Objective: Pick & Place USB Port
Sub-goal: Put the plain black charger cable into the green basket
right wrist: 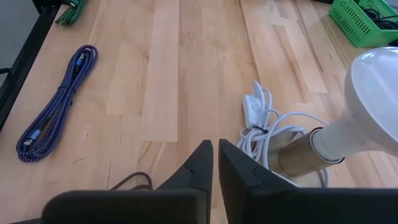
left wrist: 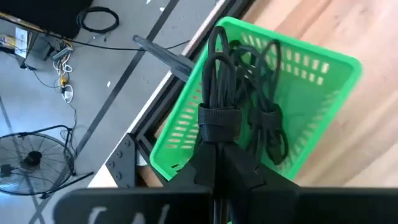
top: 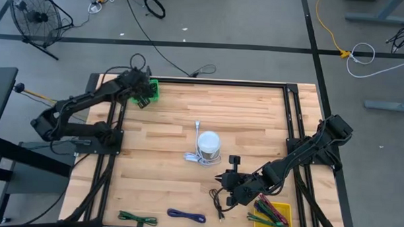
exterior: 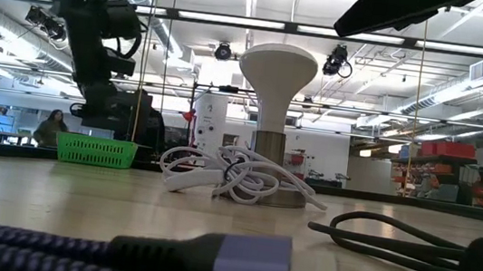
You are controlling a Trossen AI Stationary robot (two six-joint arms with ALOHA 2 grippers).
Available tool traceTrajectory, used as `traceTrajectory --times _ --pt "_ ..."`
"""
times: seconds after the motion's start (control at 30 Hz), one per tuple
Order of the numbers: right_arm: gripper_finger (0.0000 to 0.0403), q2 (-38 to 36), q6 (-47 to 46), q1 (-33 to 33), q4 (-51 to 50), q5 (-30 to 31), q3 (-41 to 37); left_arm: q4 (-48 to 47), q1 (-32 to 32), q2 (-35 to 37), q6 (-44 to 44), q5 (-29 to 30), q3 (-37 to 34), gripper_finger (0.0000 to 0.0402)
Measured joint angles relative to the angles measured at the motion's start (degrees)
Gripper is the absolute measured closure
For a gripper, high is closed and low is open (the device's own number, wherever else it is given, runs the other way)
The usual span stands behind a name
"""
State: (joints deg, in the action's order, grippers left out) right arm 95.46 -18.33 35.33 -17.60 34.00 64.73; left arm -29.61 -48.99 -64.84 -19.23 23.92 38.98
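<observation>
My left gripper (left wrist: 217,146) is clamped on a black cable (left wrist: 219,81) over the green basket (top: 151,89) at ten o'clock; my right gripper (right wrist: 214,152) sits pinched together, empty, near the lamp (top: 208,145).

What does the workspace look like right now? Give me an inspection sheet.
Surface: wooden table.
Job's things: black cable bundle held over the green basket at the far left corner; blue cable, green cable and black cable on the near edge; yellow tray holding more cables.
Clutter: white lamp with its white cord coiled at the base.
Grippers: left gripper shut on the black cable bundle; right gripper shut, empty, near the lamp.
Cables: loose leads on the floor.
Surroundings: fan; person in the background.
</observation>
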Motion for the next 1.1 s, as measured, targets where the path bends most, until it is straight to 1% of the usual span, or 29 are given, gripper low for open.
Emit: traceTrajectory --times 0.1,0.2,0.4,0.5,0.6,0.7,0.77,1.0,1.1 --pt "0.0376 0.00 -0.01 -0.02 -0.01 -0.02 0.00 1.59 -1.52 -0.61 -0.70 -0.25 0.02 0.0389" --pt "0.0376 0.00 0.01 0.00 0.03 -0.04 0.00 2.51 -2.56 -2.78 -0.85 -1.30 0.02 0.0389" --pt "0.0376 0.00 0.01 0.00 0.04 -0.09 0.00 4.04 -3.53 -7.60 -1.57 -0.30 0.02 0.0389" --pt "0.0376 0.00 0.06 0.00 0.04 -0.04 0.00 6.68 -4.02 -8.73 -1.54 -0.19 0.02 0.0388" --pt "0.0376 0.00 0.14 0.00 0.04 -0.02 0.00 8.82 -4.60 -9.41 -1.56 -1.26 0.02 0.0386" --pt "0.0376 0.00 0.14 0.00 0.04 -0.02 0.00 8.82 -5.26 -9.90 -2.22 -1.56 0.02 0.0390" --pt "0.0376 0.00 0.13 0.00 0.02 -0.07 0.00 8.31 -5.51 -9.94 -1.12 -1.70 0.02 0.0387" --pt "0.0376 0.00 0.11 0.00 0.01 -0.02 0.00 8.42 -5.42 -9.93 0.64 -1.74 0.02 0.0329" --pt "0.0376 0.00 0.07 0.00 0.01 0.00 0.00 8.42 -5.43 -9.92 0.99 -1.71 0.02 0.0310"
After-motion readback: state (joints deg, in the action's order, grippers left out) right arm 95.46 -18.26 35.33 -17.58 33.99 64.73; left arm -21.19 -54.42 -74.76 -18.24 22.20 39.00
